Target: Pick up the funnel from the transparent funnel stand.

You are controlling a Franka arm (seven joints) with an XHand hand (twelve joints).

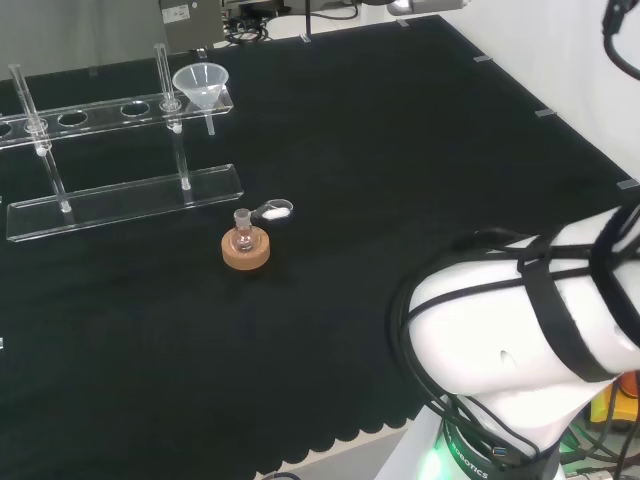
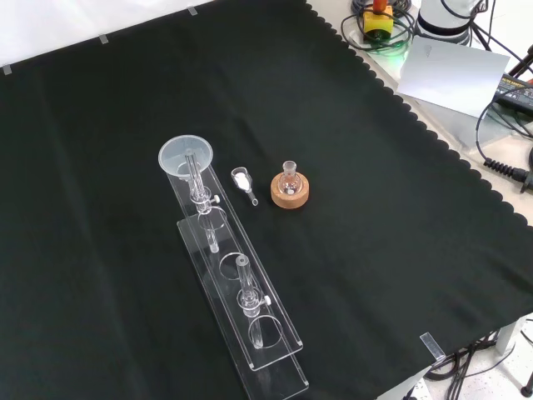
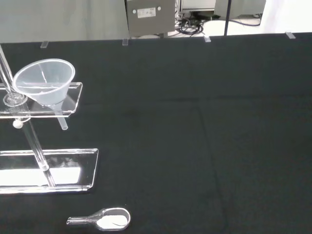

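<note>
Sitting in the end hole of the clear funnel stand, the funnel stayed upright w/ a small flask on a cork ring nearby on the surface; hand state: can't tell.

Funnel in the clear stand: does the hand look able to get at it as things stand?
Probably yes. The funnel sits in the end hole of the funnel stand, its rim above the shelf, open cloth beside it. The scoop and flask lie apart.
</note>
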